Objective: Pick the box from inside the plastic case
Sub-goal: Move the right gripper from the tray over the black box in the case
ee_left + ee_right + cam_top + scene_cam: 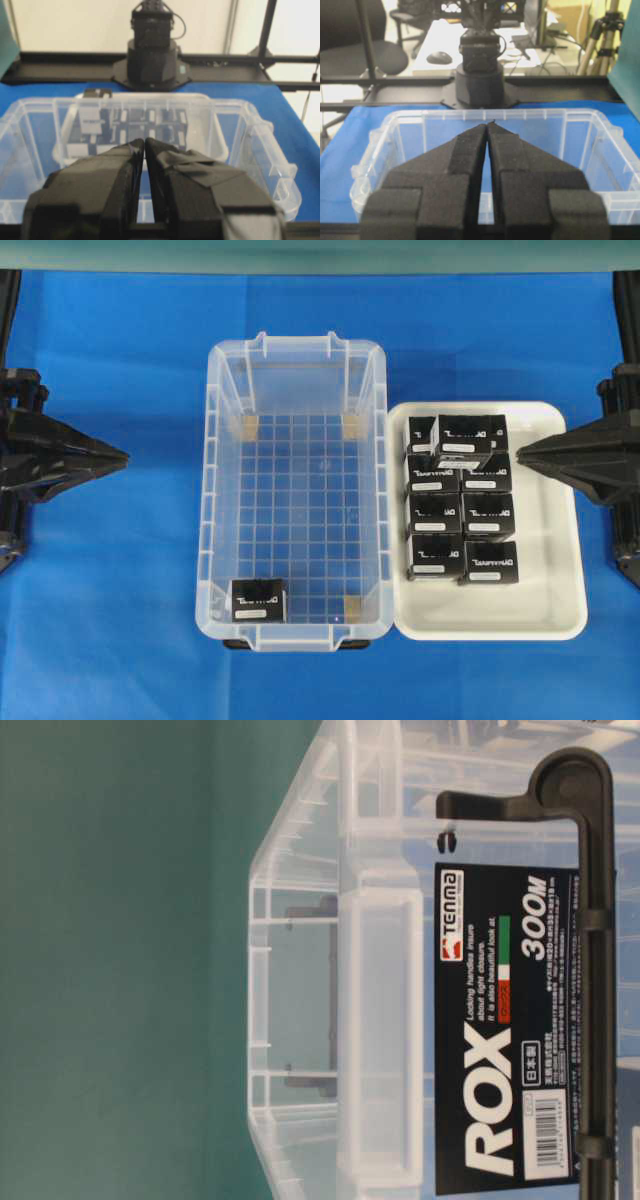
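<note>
bench (120, 640), blue cover | plastic case (222, 490) at centre | box (259, 600) in case's near-left corner, against both walls | left tool (118, 453), right tool (524, 452): pinched together, empty, parked at side edges | advice: open wide, descend vertically, grip free faces

The plastic case (297, 490) is clear, glossy moulded plastic with a grid-ribbed floor. The box (259, 600) inside is matt black card bearing a white paper label. The white tray (570, 540) is smooth, glossy plastic. Blue cloth covers the desk (110, 620). Left gripper (145, 142) fingers (120, 170) wear matt black tape; right gripper (487, 126) fingers (465, 155) wear the same.
</note>
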`<action>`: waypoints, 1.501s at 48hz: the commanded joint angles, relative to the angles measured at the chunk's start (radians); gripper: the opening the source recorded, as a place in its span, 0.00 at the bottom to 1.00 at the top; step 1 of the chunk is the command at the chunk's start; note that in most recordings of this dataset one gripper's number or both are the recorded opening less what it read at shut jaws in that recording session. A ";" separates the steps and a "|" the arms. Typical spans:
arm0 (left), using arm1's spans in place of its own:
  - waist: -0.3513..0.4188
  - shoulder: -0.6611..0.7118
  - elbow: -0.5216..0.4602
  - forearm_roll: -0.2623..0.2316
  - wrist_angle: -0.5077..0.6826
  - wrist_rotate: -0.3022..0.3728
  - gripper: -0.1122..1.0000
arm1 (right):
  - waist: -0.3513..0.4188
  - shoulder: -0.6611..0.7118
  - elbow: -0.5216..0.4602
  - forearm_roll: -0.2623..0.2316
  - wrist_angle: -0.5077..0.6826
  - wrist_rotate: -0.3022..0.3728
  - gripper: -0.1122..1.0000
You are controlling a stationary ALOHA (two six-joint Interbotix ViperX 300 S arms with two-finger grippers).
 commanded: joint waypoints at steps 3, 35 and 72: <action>-0.003 -0.003 -0.025 0.014 0.060 -0.008 0.21 | -0.008 0.020 -0.041 0.049 0.034 0.020 0.21; -0.038 -0.040 -0.095 0.015 0.301 -0.037 0.05 | 0.029 0.557 -0.649 0.186 0.950 0.164 0.08; -0.034 -0.055 -0.098 0.015 0.339 -0.037 0.05 | -0.109 1.212 -1.284 0.517 1.447 -0.192 0.15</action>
